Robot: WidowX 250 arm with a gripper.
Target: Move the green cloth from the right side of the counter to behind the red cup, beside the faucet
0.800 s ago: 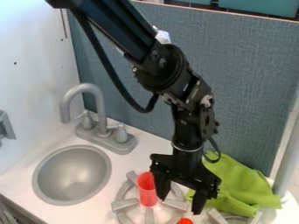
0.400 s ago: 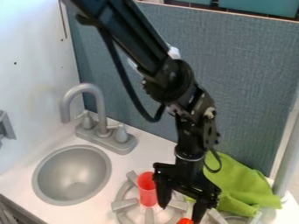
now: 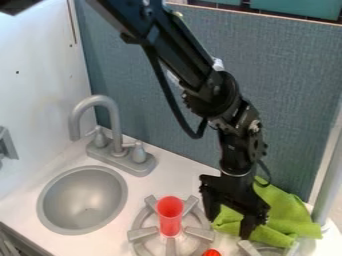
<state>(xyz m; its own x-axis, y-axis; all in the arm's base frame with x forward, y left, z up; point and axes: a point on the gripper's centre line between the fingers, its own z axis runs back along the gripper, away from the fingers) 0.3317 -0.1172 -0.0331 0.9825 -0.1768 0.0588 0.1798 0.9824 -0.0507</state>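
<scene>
The gripper (image 3: 229, 228) hangs open and unladen by the green cloth (image 3: 287, 212), right of the red cup (image 3: 170, 216) on the left burner (image 3: 142, 233). Positioning seems in hand; any grasp calls for alignment first.

Arm (image 3: 175, 56): black, segmented. Gripper (image 3: 230, 229): black, two-fingered. Pale ring (image 3: 236, 174) just above jaws; thin cable loop (image 3: 266, 176) beside it. Thicker black cable (image 3: 179, 113), white patch (image 3: 218, 64) well above jaws.
</scene>
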